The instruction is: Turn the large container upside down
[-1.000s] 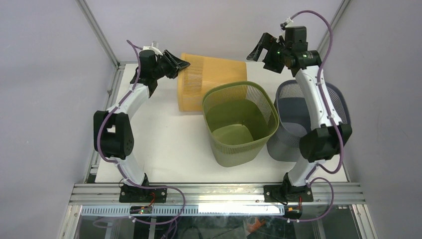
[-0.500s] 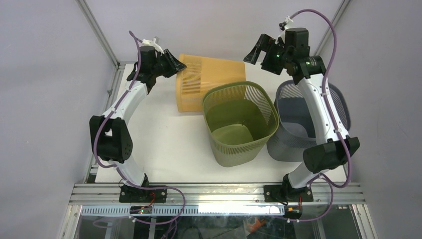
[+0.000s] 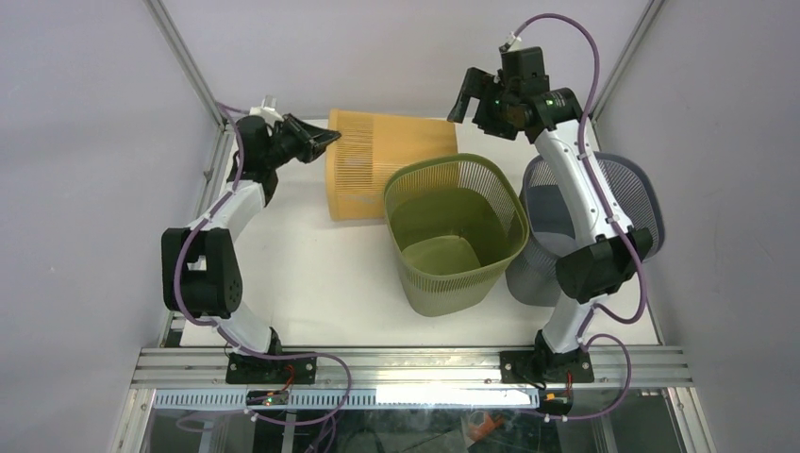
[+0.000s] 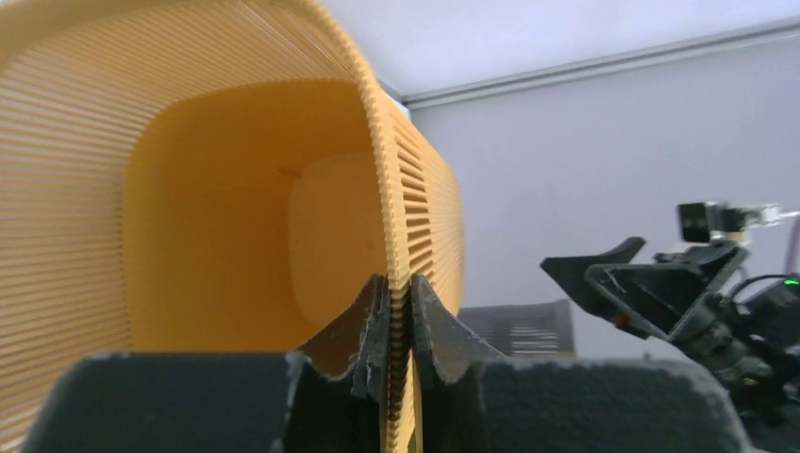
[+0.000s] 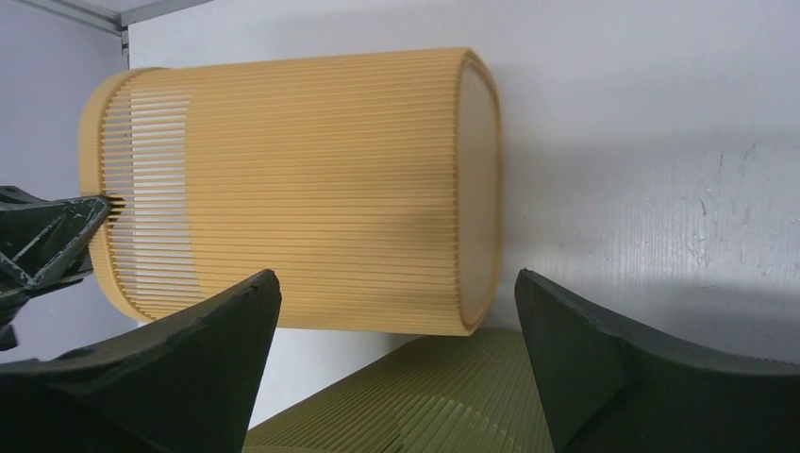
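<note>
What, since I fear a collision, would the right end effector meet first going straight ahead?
Probably the orange basket, its slatted side near the closed base, centred ahead of the open right end effector. Depth is unclear.

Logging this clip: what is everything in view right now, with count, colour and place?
orange slatted plastic basket: one, orange, on its side at the back of the table, open end towards the left
green mesh plastic basket: one, olive green, upright, centre
grey mesh plastic basket: one, grey, upright, right side, partly behind the right arm
white table: one, white, under all three baskets
aluminium rail: one, silver, near edge, carrying both arm bases
left arm: one, white and black, left side
right arm: one, white and black, right side
left tool: one, black, closed on the orange basket's rim
right tool: one, black, open, above the orange basket's closed end
</note>
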